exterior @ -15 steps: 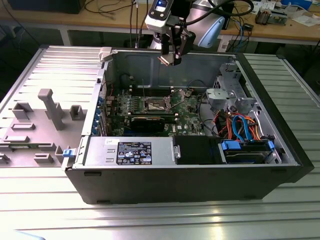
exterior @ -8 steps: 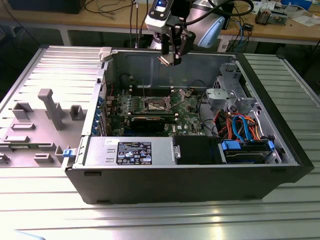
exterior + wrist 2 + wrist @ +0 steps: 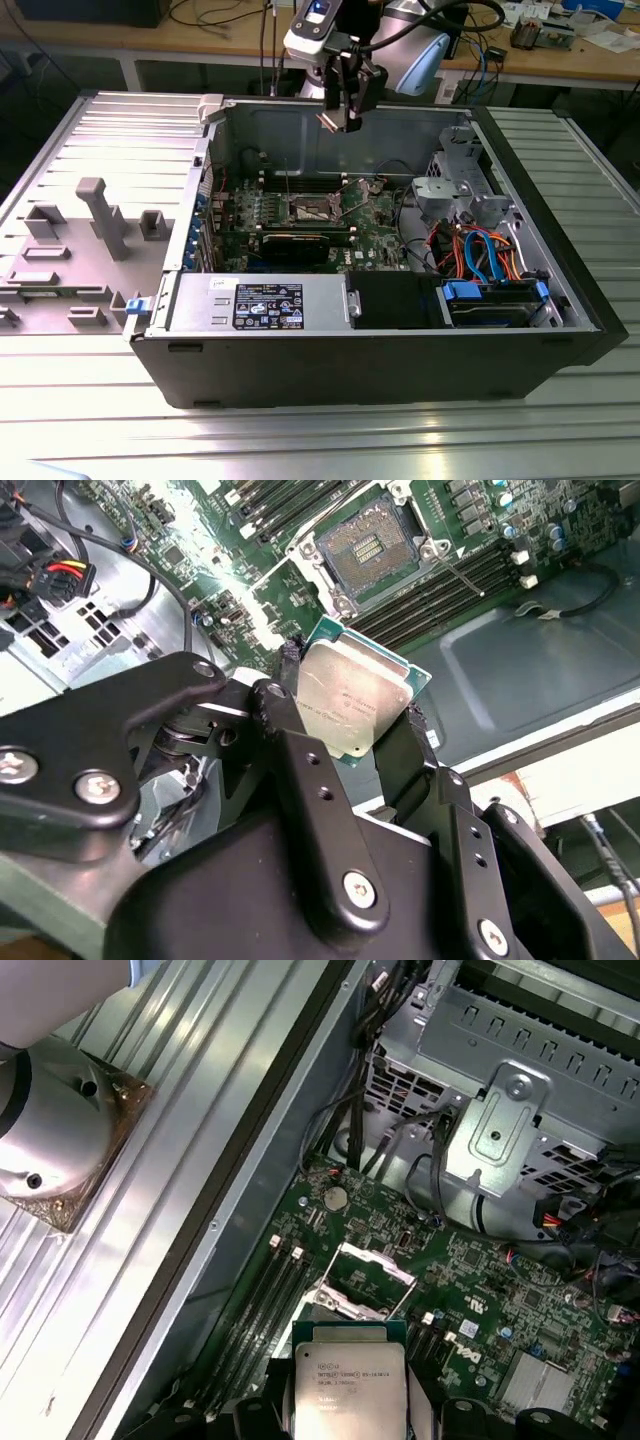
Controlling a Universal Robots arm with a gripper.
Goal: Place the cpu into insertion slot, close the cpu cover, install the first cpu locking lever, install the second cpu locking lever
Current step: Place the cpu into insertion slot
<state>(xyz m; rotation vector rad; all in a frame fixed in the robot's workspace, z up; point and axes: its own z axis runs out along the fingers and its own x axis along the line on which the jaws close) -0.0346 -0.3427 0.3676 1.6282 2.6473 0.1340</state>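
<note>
Ribbed metal tabletop is carrying an open computer case, and I am seeing workbenches strewn with cables along the far side of the room. At the exterior view's left, a grey tray with upright holders and blocks is lying beside the case. I am watching the gripper hanging above the case's far wall, well clear of the green motherboard. Its fingers are pinching the cpu by two opposite edges, drawn in narrow around it. In both wrist views the chip's silvery top face is showing between the black fingertips. The insertion slot is sitting on the board below, apart from the chip, with its dark centre of fine contacts lying uncovered. In the exterior view I am finding that slot near the middle of the board, left of the grey drive cage and beyond the long black graphics card. Memory slots are running just beside the socket.
</note>
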